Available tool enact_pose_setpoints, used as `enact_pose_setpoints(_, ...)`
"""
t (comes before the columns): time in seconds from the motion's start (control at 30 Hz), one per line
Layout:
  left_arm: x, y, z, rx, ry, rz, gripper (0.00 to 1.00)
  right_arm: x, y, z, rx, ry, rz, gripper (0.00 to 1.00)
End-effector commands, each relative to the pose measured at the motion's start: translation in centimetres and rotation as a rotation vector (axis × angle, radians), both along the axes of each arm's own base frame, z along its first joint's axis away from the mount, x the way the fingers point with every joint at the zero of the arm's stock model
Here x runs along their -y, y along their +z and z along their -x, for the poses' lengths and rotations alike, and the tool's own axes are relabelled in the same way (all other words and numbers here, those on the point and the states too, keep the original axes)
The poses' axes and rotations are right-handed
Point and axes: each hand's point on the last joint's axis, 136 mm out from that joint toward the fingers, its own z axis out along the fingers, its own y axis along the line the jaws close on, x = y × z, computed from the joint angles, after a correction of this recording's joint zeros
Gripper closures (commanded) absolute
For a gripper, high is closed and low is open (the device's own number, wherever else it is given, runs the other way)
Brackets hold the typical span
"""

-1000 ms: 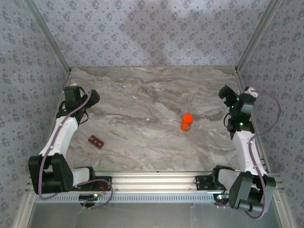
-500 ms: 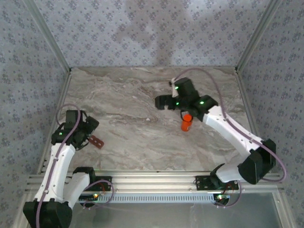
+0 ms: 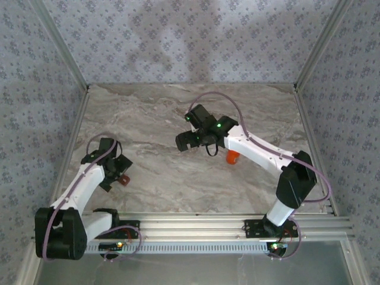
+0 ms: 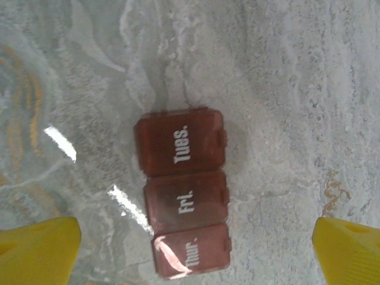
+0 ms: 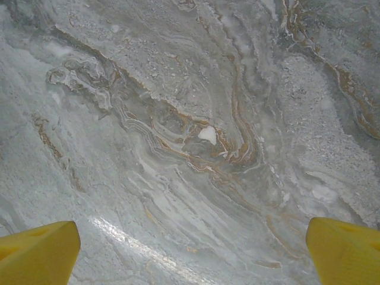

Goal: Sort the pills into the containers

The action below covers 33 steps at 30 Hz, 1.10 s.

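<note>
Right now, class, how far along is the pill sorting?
Done: nothing visible; the pill organiser has its Tues., Fri. and Thur. lids shut. In hand: nothing; the left gripper hovers open over it, the right gripper open over bare marble table. Left: everything; the orange bottle sits ungrasped, no pills are out.

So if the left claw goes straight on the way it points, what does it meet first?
Probably the reddish-brown pill container strip, lying on the table straight ahead of the open left claw; distance unclear.
</note>
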Motion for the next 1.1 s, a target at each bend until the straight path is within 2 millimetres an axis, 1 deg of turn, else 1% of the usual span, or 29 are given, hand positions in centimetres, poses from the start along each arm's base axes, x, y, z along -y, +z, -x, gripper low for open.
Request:
enact_pose_setpoints(0.0,0.6,-0.1,-2.0,0.056,-0.032,0.01,0.0,1.3,0.6,-0.1,-0.027,-0.024,-0.063,0.0)
enact_pose_setpoints(0.17,1.2,-0.8,-3.5,0.057,-0.062,0.011,0.0,3.1,0.5,-0.7,-0.039,-0.079,-0.086,0.0)
enact_pose_setpoints(0.27,2.0,-0.9,-4.4,0.068,-0.086,0.015,0.0,3.9,0.3,-1.0,-0.046,-0.103,-0.093,0.0)
enact_pose_setpoints(0.37,3.0,-0.8,-5.2,0.071,-0.124,0.003,0.0,4.5,0.1,-1.1,-0.05,-0.12,-0.094,0.0)
enact_pose_setpoints(0.47,4.3,-0.5,-6.0,0.08,-0.174,-0.014,0.0,4.9,-0.1,-1.2,-0.053,-0.133,-0.095,0.0)
enact_pose_setpoints(0.67,8.1,-0.2,-7.9,0.086,-0.277,-0.027,0.0,5.8,-0.4,-1.4,-0.06,-0.153,-0.093,0.0)
enact_pose_setpoints(0.83,12.1,0.1,-9.3,0.094,-0.373,-0.028,0.0,6.2,-0.5,-1.4,-0.065,-0.163,-0.092,0.0)
enact_pose_setpoints(1.07,17.3,0.0,-10.9,0.115,-0.478,-0.023,0.0,6.9,0.0,-1.5,-0.055,-0.178,-0.093,0.0)
